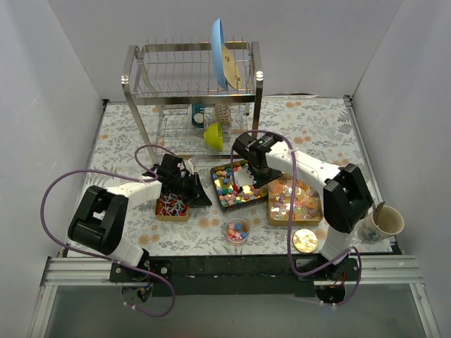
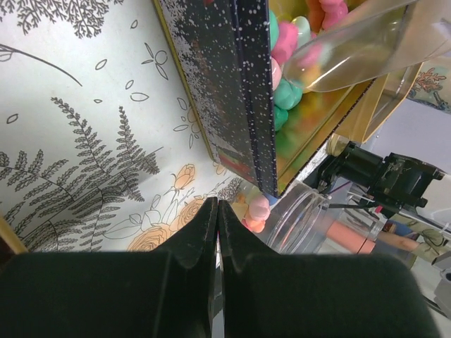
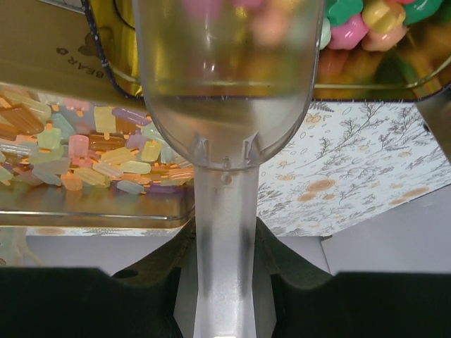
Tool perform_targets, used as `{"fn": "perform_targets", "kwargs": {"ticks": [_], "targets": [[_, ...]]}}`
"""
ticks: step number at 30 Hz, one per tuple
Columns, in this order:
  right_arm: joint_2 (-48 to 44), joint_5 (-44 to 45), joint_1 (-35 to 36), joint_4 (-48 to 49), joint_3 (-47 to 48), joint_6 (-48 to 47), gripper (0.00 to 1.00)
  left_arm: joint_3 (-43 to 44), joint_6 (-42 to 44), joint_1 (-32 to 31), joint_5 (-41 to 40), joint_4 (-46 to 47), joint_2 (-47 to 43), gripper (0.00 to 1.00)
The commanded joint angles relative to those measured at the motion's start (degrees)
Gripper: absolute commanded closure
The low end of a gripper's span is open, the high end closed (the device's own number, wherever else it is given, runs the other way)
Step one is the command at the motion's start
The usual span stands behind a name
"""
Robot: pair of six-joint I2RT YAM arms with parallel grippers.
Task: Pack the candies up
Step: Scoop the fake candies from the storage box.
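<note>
Colourful rounded candies (image 1: 227,190) fill a dark speckled tray (image 1: 215,171) at the table's middle. My right gripper (image 1: 252,171) is shut on the handle of a clear plastic scoop (image 3: 225,70), whose bowl lies in the tray among the candies (image 3: 366,21). My left gripper (image 1: 192,191) is shut and empty, low beside the tray's left wall (image 2: 232,91). Striped twist-wrapped candies (image 1: 171,205) lie in a gold tin on the left. Mixed-colour popsicle-shaped candies (image 1: 290,197) fill a gold tin on the right. A small clear jar (image 1: 237,230) at the front holds a few rounded candies.
A round gold lid (image 1: 305,241) lies front right. A cup (image 1: 381,222) stands at the right edge. A metal dish rack (image 1: 190,84) at the back holds a blue plate (image 1: 220,53) and a yellow-green bowl (image 1: 213,135). The jar (image 2: 303,218) sits just ahead of my left fingers (image 2: 201,232).
</note>
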Motion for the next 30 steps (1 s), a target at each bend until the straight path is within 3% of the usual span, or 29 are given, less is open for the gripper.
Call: {"fn": "perform_targets", "kwargs": {"ticks": [1,7,21,30], "targets": [[3.0,5.7,1.8,-1.7,2.8,-17.5,0.99,0.3,-1.1,-0.6,0.1,1.4,0.9,1.0],[5.0,7.6,2.8,-6.7,12.7,-15.7,0.99,2.2,-0.5,-0.7,-0.9,0.8,-1.0,1.0],[0.9,15.9,5.9,-4.3,0.1,-12.9,0.99,-0.3,-2.4,-0.6,-0.4,3.2,-1.4,1.0],[8.7,16.7,9.8,-7.6,7.2,-5.9,0.99,-1.4,-4.2,-0.7,1.6,4.5,0.6,1.0]]}}
